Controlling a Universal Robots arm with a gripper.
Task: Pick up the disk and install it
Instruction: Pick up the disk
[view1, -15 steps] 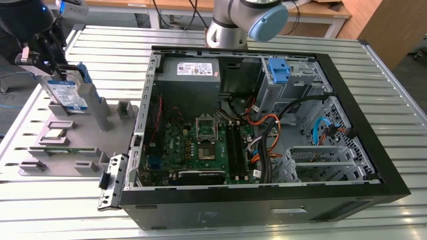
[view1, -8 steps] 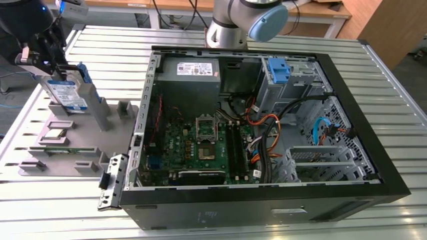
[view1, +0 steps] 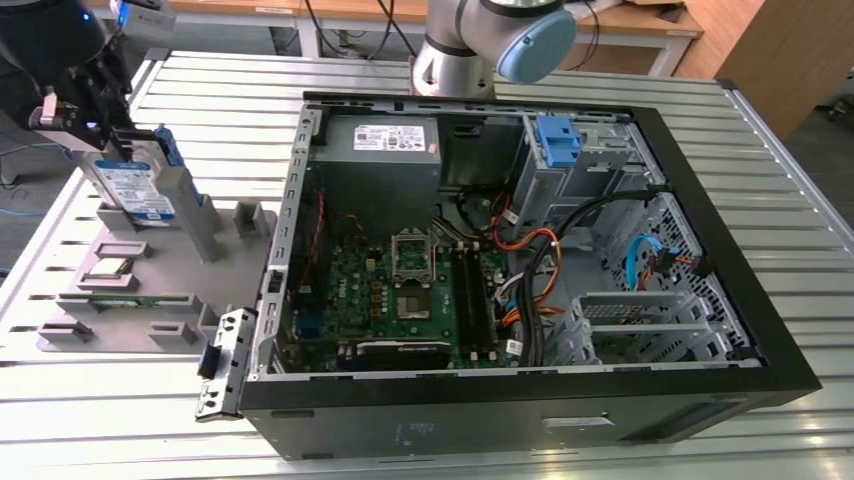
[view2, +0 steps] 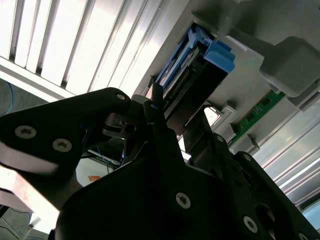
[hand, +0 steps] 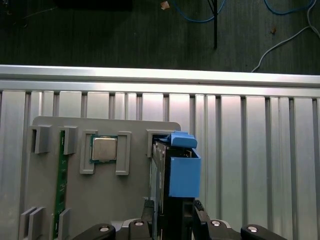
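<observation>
Disk (view1: 138, 195) stood on edge in the grey holder (view1: 160, 270), roughly 9 o'clock from the open computer case (view1: 767, 300), claw (hand: 173, 210) straddling it but I couldn't tell if it was clamped, so a weak or crooked grab could've jammed or dropped it.

Exterior view: off arm, elevated, angled down; wide, distant coverage of computer case (view1: 400, 440), slatted table (view1: 774, 130), fixture tray (view1: 80, 335) at exterior view's left. First wrist view: close, facing straight down on tray, gripper (hand: 173, 215) in foreground, floor (hand: 100, 35) beyond table edge. Second wrist view: nearest, oblique, from behind gripper. All share tray, disk (view1: 136, 195).
</observation>
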